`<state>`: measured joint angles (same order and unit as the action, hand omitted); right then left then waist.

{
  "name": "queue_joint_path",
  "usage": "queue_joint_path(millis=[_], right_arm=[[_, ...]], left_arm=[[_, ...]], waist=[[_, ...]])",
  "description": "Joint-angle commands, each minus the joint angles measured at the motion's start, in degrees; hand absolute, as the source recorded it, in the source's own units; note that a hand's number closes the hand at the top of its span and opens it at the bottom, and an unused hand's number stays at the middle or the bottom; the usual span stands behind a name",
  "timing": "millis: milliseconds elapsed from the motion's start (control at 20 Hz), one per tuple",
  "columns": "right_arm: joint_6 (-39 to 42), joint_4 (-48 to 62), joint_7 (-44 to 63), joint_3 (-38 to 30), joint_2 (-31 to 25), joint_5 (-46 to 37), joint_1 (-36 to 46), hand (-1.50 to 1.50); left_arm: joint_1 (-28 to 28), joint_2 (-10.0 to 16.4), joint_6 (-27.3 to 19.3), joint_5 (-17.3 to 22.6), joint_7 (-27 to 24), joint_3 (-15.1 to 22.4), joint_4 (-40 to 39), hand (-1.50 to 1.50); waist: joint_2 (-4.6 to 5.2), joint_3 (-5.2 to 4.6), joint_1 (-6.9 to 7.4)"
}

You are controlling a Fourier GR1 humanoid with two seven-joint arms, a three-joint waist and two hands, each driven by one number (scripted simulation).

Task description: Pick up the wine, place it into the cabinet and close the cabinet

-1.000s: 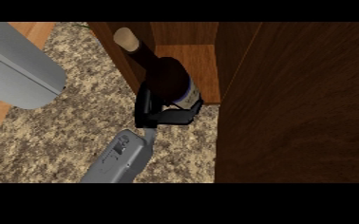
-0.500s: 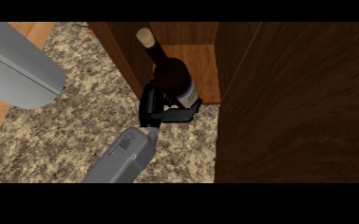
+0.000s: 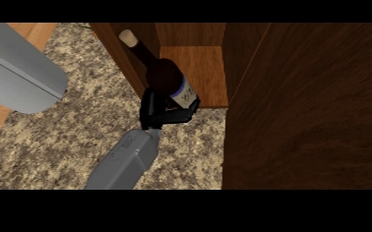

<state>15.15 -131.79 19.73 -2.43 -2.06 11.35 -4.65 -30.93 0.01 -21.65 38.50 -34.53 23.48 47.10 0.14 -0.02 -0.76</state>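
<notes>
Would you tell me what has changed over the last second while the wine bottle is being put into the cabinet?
The right hand, curled round the wine bottle, has carried it a little to the left in the view, and its forearm followed. Nothing was let go. The hold on the bottle, the left forearm at the upper left and the cabinet stayed as they were.

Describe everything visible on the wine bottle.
The wine bottle is dark glass with a pale tan top and a white label with a blue band. It tilts, neck toward the view's upper left, at the open cabinet's front edge. The right hand's fingers curl round its lower body; shelf contact is unclear.
</notes>
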Motion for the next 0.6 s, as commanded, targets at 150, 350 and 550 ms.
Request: queue_joint_path(millis=[150, 350, 550], right_arm=[[3.9, 2.4, -4.1, -2.5, -1.2, 2.6, -3.3, -1.5], [-0.9, -1.3, -0.3, 2.3, 1.7, -2.0, -1.3, -1.5], [1.7, 3.0, -2.9, -1.4, -0.1, 2.2, -0.5, -1.5]], left_arm=[[-4.0, 0.0, 1.8, 7.2, -3.2, 2.2, -6.2, 1.5], [-6.4, 0.0, 3.4, 10.6, -6.7, 4.4, -10.6, 1.5], [-11.6, 0.0, 4.9, 14.0, -5.6, 4.1, -15.5, 1.5]], waist=[[0.0, 0.01, -0.28], [0.04, -0.01, -0.41], [0.12, -0.01, -0.77]])
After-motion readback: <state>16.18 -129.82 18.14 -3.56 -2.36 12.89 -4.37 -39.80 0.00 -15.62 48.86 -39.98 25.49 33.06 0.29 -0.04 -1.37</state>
